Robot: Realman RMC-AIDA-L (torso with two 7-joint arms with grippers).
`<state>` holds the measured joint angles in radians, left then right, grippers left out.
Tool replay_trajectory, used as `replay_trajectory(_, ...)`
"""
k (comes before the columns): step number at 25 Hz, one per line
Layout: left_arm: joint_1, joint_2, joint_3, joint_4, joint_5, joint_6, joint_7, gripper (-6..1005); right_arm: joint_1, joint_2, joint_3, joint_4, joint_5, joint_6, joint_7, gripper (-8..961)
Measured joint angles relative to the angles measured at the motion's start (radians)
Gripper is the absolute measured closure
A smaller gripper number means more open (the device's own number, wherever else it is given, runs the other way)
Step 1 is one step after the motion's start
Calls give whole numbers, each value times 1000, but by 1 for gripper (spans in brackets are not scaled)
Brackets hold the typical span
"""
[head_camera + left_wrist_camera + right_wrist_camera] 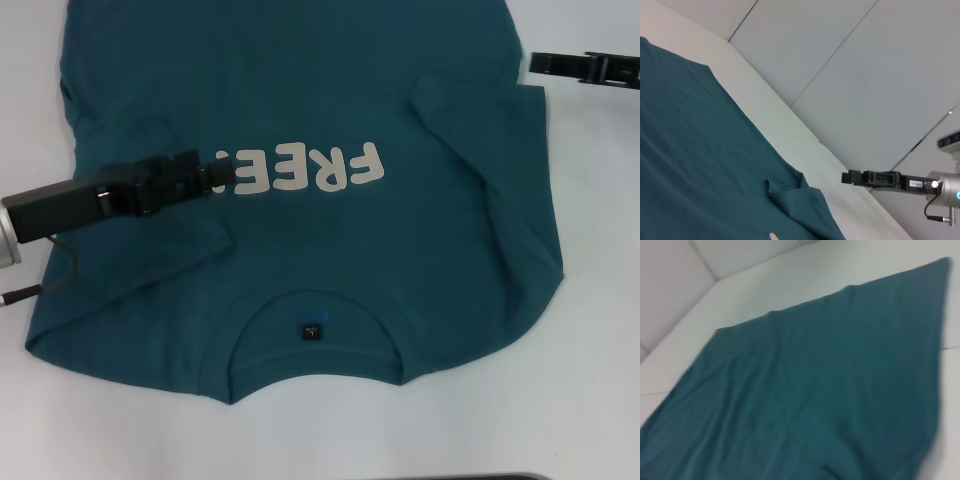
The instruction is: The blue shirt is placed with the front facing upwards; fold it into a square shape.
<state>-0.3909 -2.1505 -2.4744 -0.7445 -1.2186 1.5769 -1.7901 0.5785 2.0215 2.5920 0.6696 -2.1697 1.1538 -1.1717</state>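
1. The blue shirt (330, 250) lies front up on the white table (590, 380), filling most of the head view. The collar and its small dark neck label (311, 331) sit toward the lower centre of the frame; the hem runs off the top edge.
2. The cream "FREE!" lettering (310, 170) sits mid-frame, reading upside down in the head view.
3. Both sleeves are turned inward over the body of the garment: one flap shows at centre-left, the other at upper right, its edge forming a diagonal crease.
4. The left gripper (222, 172) reaches in from the left edge of the head view and stands over the shirt's chest, its tip overlapping the left end of the lettering. Whether its fingers are parted or closed cannot be told, but they pinch no fabric.
5. The right gripper (535, 63) sits at the upper right of the head view, above bare table just beside the shirt's right edge, clear of the cloth. It also shows in the left wrist view (846, 177), holding nothing; its finger state cannot be told.
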Motion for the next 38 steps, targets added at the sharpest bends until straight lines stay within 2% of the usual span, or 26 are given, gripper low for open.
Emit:
replay_trajectory(5,1,-1,3,1,0,0,6,122,-10,-2,-1,-13,-1,-54,19,371)
replay_trajectory(14,3,0,8,1,1,7,11,123,-8,-6,-6,-8,-84,-60,134,373)
replay_trajectory(24,0,6,10,2,5,3,14,122,6,-5,-41,-12,-93,-87,136,372)
replay_trajectory(38,5,5,9,5,5,9,7,123,39,23,-110,-60,-84,-251,122,372)
